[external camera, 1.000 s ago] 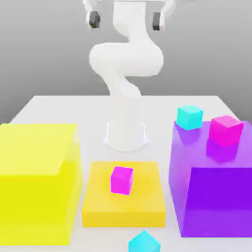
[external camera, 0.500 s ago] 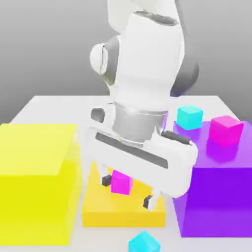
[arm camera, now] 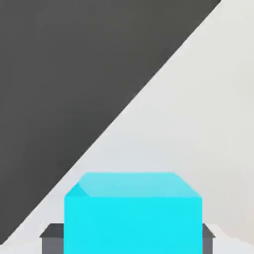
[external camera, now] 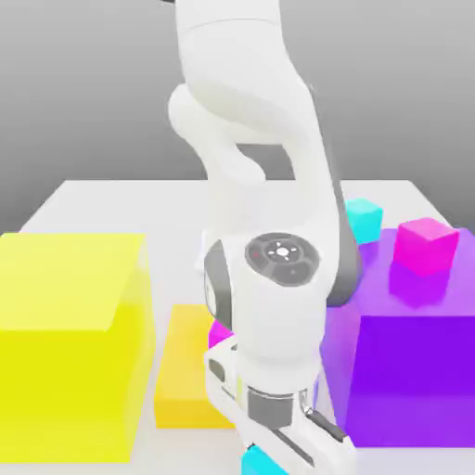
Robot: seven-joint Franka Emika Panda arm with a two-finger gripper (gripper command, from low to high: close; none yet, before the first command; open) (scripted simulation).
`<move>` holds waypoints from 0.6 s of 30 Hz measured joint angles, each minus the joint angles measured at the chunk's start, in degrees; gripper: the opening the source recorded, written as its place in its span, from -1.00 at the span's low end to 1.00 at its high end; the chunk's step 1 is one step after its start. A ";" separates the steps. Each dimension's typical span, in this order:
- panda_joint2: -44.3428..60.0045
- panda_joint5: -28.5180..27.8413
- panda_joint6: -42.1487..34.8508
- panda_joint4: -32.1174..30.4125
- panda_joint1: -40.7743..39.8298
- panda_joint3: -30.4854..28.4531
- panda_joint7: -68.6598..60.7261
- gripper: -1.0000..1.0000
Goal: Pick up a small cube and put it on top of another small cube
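Note:
One small cyan cube [arm camera: 133,213] sits on the white table near its front edge, between my gripper [arm camera: 130,238]. Grey fingers [arm camera: 51,237] press against both of its sides, so the gripper is shut on it. In the exterior view the arm bends low over that spot, and just a sliver of this cube [external camera: 257,461] peeks out under the hand [external camera: 283,431]. The other small cyan cube [external camera: 365,217] rests on the far corner of the purple block [external camera: 408,362], partly behind the arm.
A big yellow block [external camera: 70,334] stands at the exterior view's left, with a low orange block [external camera: 184,376] in the middle. A magenta cube [external camera: 425,245] sits on the purple block; another [external camera: 220,331] shows behind the arm. The table edge [arm camera: 124,114] runs close by.
The arm has swung down from high above the table to the front cyan cube. Its fingers, wide open before, have come together on the cube's sides.

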 joint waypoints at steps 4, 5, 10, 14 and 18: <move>-2.97 1.78 -2.25 -0.67 -1.11 1.46 -1.18 -1.00; -4.92 2.81 -3.77 -1.12 -1.71 2.27 -1.99 -1.00; -8.19 5.11 -6.48 0.03 -2.68 7.97 -11.87 -1.00; -7.78 5.36 -6.40 2.48 -3.16 13.72 -22.08 -1.00; -7.31 5.75 -6.24 4.97 -3.57 19.40 -32.47 -1.00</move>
